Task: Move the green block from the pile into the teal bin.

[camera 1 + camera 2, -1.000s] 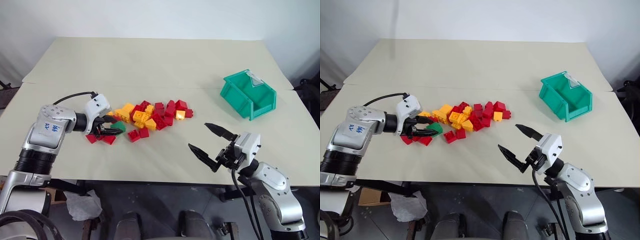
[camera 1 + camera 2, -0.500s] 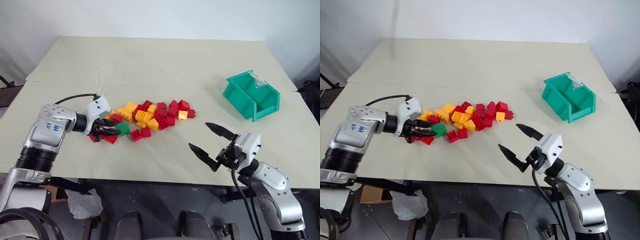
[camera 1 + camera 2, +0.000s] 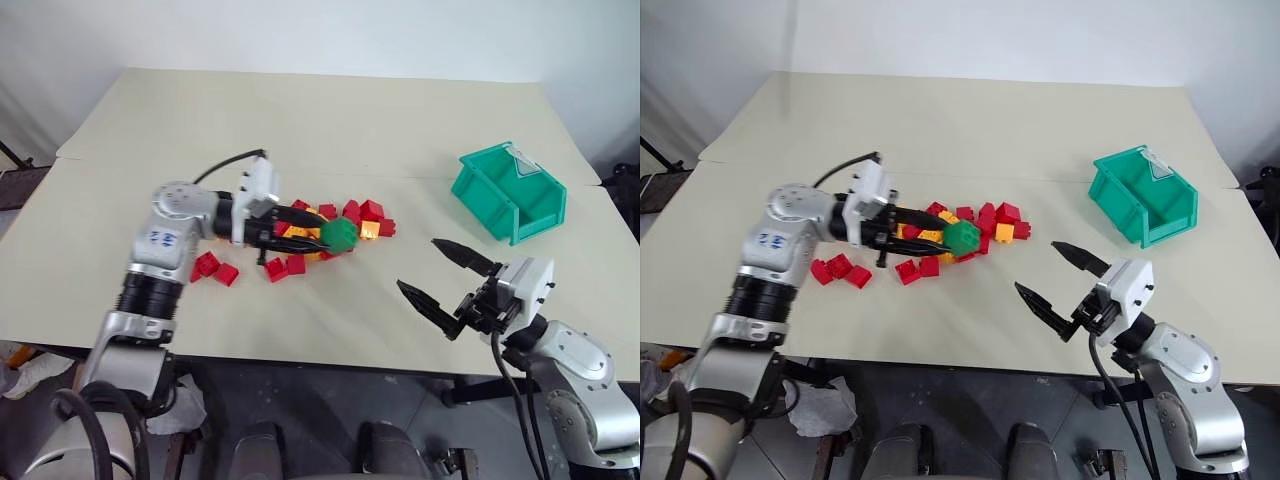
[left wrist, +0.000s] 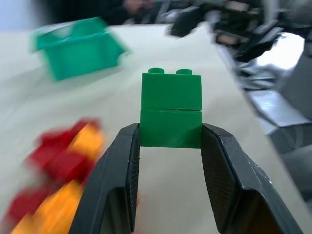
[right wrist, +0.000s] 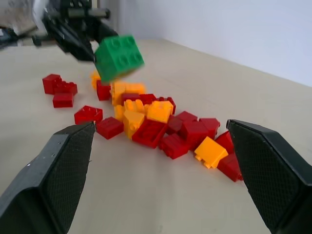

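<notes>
The green block (image 3: 339, 234) hangs above the pile (image 3: 320, 232) of red and yellow bricks, pinched between the black fingers of my left gripper (image 3: 322, 236), which points toward the right. In the left wrist view the green block (image 4: 171, 109) sits squarely between the two fingers (image 4: 119, 180), with the teal bin (image 4: 78, 46) beyond. The teal bin (image 3: 509, 191) stands at the table's right, well apart from the block. My right gripper (image 3: 441, 283) is open near the front right edge, holding nothing. The right wrist view shows the raised green block (image 5: 119, 56) over the pile (image 5: 161, 122).
Three red bricks (image 3: 210, 268) lie apart at the pile's left end. The cream table (image 3: 320, 120) stretches bare behind the pile and between the pile and the bin. A seam crosses the table behind the pile.
My left gripper has lifted the green block off the table at the pile's left end and swung right with it, over the pile. The right gripper stays open and hardly moved.
</notes>
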